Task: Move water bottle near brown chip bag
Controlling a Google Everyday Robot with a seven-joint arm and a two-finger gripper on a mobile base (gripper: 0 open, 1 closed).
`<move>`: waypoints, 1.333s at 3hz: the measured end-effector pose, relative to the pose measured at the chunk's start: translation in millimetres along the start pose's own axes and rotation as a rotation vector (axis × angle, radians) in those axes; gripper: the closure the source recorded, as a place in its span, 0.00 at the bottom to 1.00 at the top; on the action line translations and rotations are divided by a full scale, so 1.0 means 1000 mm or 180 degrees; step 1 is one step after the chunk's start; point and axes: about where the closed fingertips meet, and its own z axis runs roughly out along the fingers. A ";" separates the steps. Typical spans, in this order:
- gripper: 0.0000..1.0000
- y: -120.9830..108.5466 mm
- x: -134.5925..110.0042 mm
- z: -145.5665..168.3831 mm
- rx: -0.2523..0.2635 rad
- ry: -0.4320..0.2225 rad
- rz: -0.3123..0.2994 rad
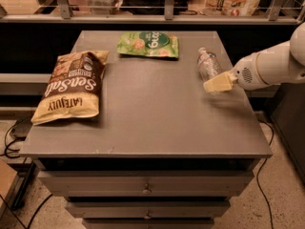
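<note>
The water bottle is small and clear with a white cap. It lies on its side at the right of the grey table, cap toward the back. My gripper reaches in from the right on a white arm and sits at the bottle's near end, touching or overlapping it. The brown chip bag, with "Sea Salt" and "Late July" lettering, lies flat at the table's left side, far from the bottle.
A green snack bag lies at the back centre of the table. Drawers are below the table top. A dark shelf rail runs behind the table. Cables lie on the floor at left and right.
</note>
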 end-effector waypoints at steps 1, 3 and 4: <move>1.00 0.015 -0.027 -0.009 -0.0128 -0.0138 -0.0219; 1.00 0.045 -0.068 -0.021 -0.0450 -0.0330 -0.0625; 1.00 0.047 -0.067 -0.018 -0.0497 -0.0332 -0.0610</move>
